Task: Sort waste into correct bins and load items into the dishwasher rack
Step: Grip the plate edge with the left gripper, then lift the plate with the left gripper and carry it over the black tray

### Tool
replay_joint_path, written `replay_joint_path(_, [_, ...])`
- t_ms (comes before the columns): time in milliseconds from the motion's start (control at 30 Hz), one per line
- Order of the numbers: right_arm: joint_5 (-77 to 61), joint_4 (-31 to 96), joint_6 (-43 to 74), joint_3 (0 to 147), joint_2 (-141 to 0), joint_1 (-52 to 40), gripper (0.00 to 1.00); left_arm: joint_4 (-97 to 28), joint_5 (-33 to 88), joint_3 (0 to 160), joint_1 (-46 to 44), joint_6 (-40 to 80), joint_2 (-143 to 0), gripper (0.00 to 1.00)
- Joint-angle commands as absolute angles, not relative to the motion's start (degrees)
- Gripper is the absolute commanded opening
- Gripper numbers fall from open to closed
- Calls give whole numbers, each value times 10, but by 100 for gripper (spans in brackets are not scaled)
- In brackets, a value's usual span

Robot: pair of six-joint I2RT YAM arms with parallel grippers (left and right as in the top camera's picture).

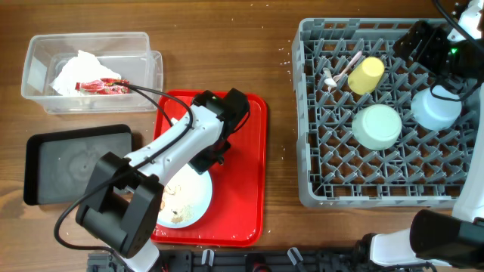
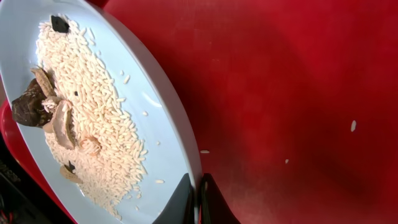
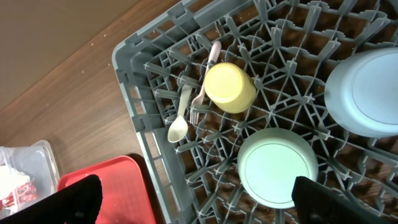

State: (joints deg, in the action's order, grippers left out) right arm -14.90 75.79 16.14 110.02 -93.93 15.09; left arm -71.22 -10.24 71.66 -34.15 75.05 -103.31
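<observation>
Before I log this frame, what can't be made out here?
Left wrist: the plate runs off the left and bottom edges; only the tips of the left gripper show.
Overhead: the left arm covers much of the plate and that grip.
Right wrist: the right edge cuts off the light blue bowl.

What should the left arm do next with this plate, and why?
Probably lift the plate slightly off the red tray. The left gripper pinches its rim, the crumbs and dark lump lie on it, and the black tray beside the red tray looks empty, ready for tipping them.
</observation>
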Motion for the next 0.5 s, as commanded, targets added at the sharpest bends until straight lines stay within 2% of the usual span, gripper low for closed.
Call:
replay_joint_path(0, [-139, 757, 152, 1101, -944, 150, 99, -721, -125, 728, -345, 737, -1036, 4])
replay_joint_path(467, [-139, 757, 152, 1101, -944, 150, 100, -751, -139, 754, -345, 724, -1036, 4])
